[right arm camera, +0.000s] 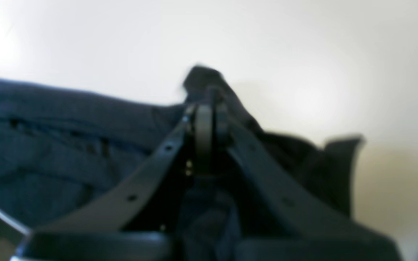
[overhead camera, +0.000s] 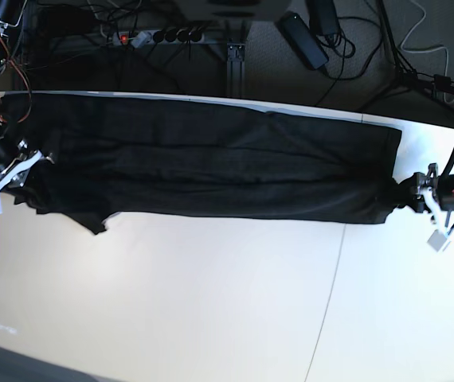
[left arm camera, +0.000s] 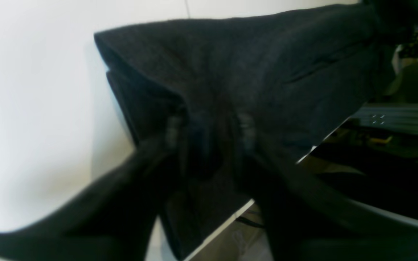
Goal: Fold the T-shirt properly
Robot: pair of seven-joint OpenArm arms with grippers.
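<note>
1. You have the T-shirt (overhead camera: 211, 163) stretched out as a long black band across the far part of the white table (overhead camera: 211, 302), running from the left edge of the base view almost to the right edge, with its far edge lying along the table's far rim.
2. Your right gripper (right arm camera: 209, 108) is at the left end of that band in the base view. In its wrist view the two fingers meet tip to tip with a peak of black cloth pinched between them, so it is clamped on the T-shirt.
3. Near that end a small pointed flap of cloth hangs toward you off the band's near edge.
4. Your left gripper (overhead camera: 418, 189) is at the right end of the band in the base view, where the fabric gathers into a narrow bunch right at its tip.
5. In the left wrist view the two fingertips (left arm camera: 246, 131) stand apart, with dark, blurred cloth between and around them. You cannot tell from this whether the fabric is gripped or merely lying in the gap, so treat that hold as unconfirmed.
6. In that same view the fabric rises away from the fingers in a broad fold, with a doubled edge showing at its left corner over the white tabletop.
7. Beyond the table's far rim you can see cables and a power strip (overhead camera: 159, 36) on the dark floor.
</note>
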